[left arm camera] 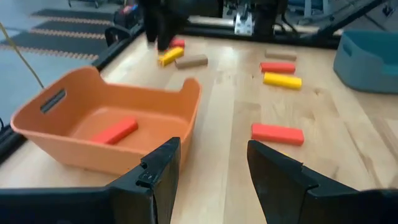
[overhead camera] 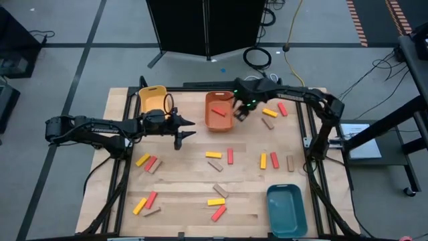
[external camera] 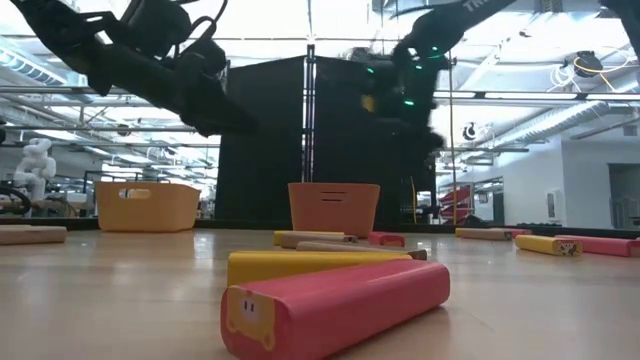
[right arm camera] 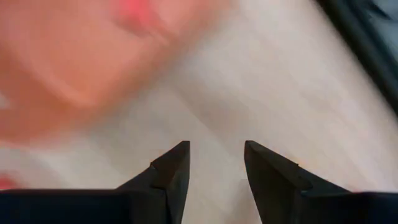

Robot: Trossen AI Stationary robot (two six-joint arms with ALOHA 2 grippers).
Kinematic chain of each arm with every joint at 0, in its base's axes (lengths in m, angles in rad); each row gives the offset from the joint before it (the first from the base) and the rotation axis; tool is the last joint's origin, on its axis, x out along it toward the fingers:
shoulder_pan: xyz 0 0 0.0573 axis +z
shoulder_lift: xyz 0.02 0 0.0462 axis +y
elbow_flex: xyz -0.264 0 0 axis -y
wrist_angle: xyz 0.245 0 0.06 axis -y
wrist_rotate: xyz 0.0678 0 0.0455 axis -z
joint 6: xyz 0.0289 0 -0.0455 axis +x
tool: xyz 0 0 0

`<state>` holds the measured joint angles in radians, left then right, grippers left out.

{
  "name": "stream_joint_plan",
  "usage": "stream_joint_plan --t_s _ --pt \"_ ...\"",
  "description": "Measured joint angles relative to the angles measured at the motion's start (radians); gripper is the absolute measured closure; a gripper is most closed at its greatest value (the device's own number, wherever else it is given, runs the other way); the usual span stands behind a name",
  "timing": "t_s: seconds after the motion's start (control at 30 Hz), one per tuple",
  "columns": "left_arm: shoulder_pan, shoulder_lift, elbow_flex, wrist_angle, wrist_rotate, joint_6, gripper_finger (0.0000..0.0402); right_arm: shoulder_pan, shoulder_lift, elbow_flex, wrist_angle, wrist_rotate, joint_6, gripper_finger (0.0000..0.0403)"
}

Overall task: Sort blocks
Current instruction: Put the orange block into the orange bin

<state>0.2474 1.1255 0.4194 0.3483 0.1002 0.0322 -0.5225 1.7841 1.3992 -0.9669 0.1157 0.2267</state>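
**Both grippers empty near the orange bin**

Left gripper (overhead camera: 188, 131): fingers spread, nothing between them, hovering just short of the orange bin (overhead camera: 217, 112). Beyond its tips, one red block (left arm camera: 114, 131) lying inside that bin. Right gripper (overhead camera: 238, 114): fingers parted, empty, hanging just past the bin's far edge. Remaining blocks (overhead camera: 229, 156) scattered flat on the table (overhead camera: 187, 187), below and beside both grippers.

Your two arms are dark, slender and jointed, with black cables trailing along them. Green indicator lights glow near the right gripper (overhead camera: 239, 111). Your left gripper (left arm camera: 213, 177) has two matte black, wedge-shaped fingers with angular, faceted edges.
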Motion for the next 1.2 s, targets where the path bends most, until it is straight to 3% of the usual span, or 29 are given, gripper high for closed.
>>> stream_joint_plan --t_s 0.1,0.23,0.5,1.0,1.2 --pt "0.0 0.0 0.0 -0.028 0.0 0.0 0.0217 -0.072 -0.046 -0.036 -0.098 0.051 0.013 0.0262" --pt "-0.001 0.0 0.0 -0.041 0.0 -0.001 0.0217 -0.198 -0.082 -0.093 -0.178 0.038 0.05 0.0263" --pt "-0.002 0.0 0.0 -0.053 0.0 -0.025 0.0217 -0.384 -0.078 -0.123 -0.187 0.065 0.054 0.0262" --pt "-0.002 0.0 0.0 -0.012 0.0 0.0 0.0217 -0.496 0.055 -0.124 -0.179 0.06 -0.084 0.0154" --pt "-0.001 0.0 0.0 -0.004 0.0 0.009 0.0217 -0.534 0.086 -0.124 -0.188 -0.038 -0.099 0.0145"
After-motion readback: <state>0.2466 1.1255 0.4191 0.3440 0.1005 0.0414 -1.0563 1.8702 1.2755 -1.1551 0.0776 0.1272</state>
